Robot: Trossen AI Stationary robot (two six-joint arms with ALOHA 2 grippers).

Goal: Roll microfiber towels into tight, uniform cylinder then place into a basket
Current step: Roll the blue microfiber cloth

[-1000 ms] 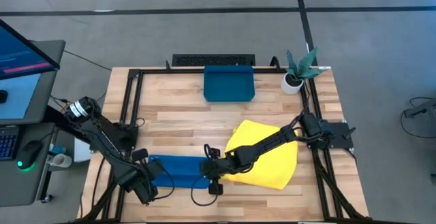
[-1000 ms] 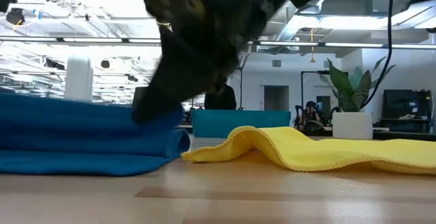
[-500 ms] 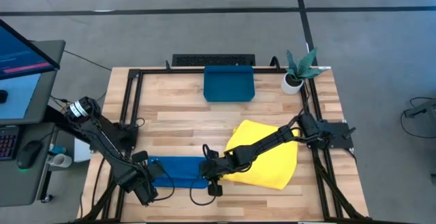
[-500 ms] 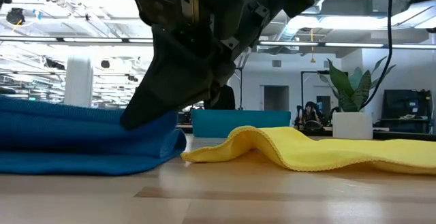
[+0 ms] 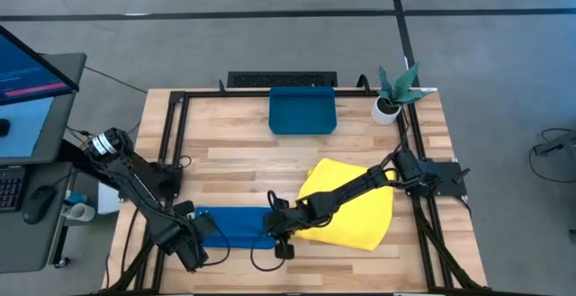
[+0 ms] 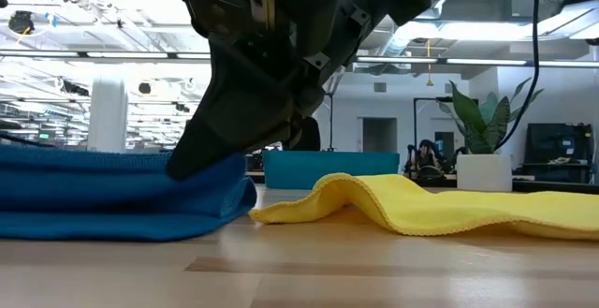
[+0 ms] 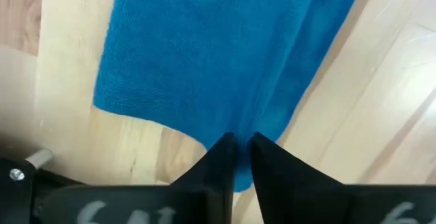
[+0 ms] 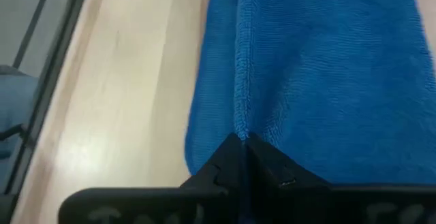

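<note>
1. The table [image 5: 234, 156] carries everything; the teal basket [image 5: 302, 112] sits at its far edge, well apart from both towels.
2. The yellow towel [image 5: 353, 204] lies rumpled under the right arm.
3. The blue towel [image 5: 236, 225], a folded strip, runs its long axis from one gripper to the other along the near edge.
4. The left gripper [image 7: 237, 157] pinches one end; the right gripper [image 8: 244, 152] pinches the other; both are equally near.

1. Towels: 2 were present, one blue towel [image 5: 236, 225] and one yellow towel [image 5: 351, 208].
2. Baskets: 1, the teal basket [image 5: 302, 111].
3. Potted plants: 1, the plant [image 5: 392, 92].
4. Arms: 2, so 2 end effectors, left end effector [image 5: 209, 233] and right end effector [image 5: 274, 227].
5. Counters: 1, the counter [image 5: 234, 152].
</note>
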